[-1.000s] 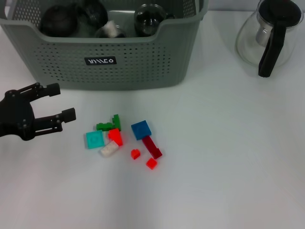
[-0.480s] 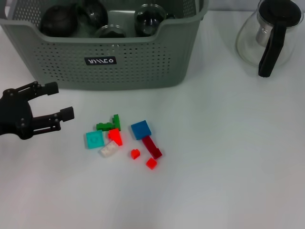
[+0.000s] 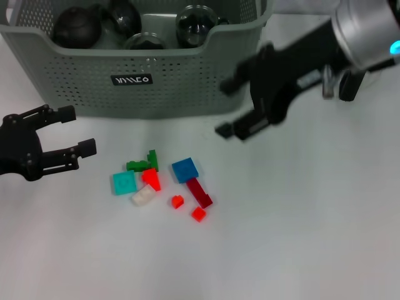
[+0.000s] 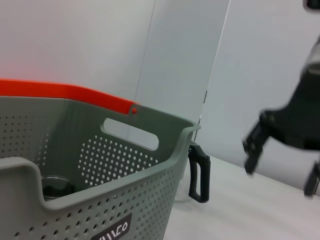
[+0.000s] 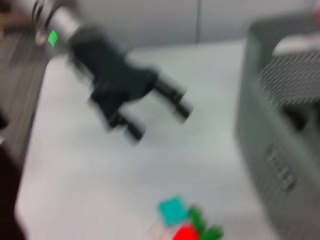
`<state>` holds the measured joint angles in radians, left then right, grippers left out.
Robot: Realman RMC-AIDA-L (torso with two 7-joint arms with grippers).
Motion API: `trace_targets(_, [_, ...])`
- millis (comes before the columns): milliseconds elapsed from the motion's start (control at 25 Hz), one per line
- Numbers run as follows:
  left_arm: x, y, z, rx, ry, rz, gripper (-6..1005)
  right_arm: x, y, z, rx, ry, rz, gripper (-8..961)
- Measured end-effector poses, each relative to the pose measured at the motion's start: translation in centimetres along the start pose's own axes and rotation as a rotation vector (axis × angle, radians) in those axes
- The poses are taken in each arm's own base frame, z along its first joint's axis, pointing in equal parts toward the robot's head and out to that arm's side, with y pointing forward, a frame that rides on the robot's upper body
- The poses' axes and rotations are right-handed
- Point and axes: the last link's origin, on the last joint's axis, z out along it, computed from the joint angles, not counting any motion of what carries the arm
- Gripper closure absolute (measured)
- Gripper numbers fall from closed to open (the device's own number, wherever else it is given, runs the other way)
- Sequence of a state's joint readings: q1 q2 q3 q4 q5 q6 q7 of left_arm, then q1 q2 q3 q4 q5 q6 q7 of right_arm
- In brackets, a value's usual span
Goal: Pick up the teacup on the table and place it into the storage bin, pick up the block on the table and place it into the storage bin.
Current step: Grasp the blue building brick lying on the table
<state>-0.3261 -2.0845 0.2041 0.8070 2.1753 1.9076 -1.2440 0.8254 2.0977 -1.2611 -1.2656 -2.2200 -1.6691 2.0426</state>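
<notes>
The grey-green storage bin [image 3: 187, 81] stands at the back of the table, with dark round teacups [image 3: 76, 25] inside it. No teacup shows on the table itself. A cluster of small blocks lies in front of the bin: teal [image 3: 124, 182], green [image 3: 144, 164], blue [image 3: 185, 169], white [image 3: 143, 195], dark red [image 3: 199, 192] and a few red ones [image 3: 151, 179]. My left gripper [image 3: 78, 130] hovers open, left of the blocks, holding nothing. My right gripper [image 3: 225, 107] is open and empty by the bin's right front corner, above and right of the blue block.
The glass teapot is mostly covered by my right arm in the head view; its black handle [image 4: 199, 172] shows beside the bin [image 4: 100, 165] in the left wrist view. The right wrist view shows the left gripper [image 5: 160, 120] and the teal block [image 5: 172, 210].
My right arm has swung in from the upper right, over the teapot, to the bin's right front corner. The left gripper has drifted slightly left. The blocks have not moved.
</notes>
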Motion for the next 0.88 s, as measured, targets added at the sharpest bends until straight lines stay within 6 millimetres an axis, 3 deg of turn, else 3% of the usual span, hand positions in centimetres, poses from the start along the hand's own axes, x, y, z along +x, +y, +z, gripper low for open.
trace_targets(240, [0.0, 0.0, 0.1, -0.001, 0.005, 0.000, 137, 1.4, 0.7, 3.4, -0.057, 0.129, -0.034, 159])
trace_targets(640, [0.0, 0.0, 0.1, 0.002, 0.012, -0.002, 138, 1.4, 0.3, 9.4, -0.019, 0.184, -0.122, 158])
trace_targets(880, [-0.1, 0.1, 0.1, 0.003, 0.013, -0.006, 138, 1.9, 0.5, 11.7, -0.012, 0.196, -0.150, 159])
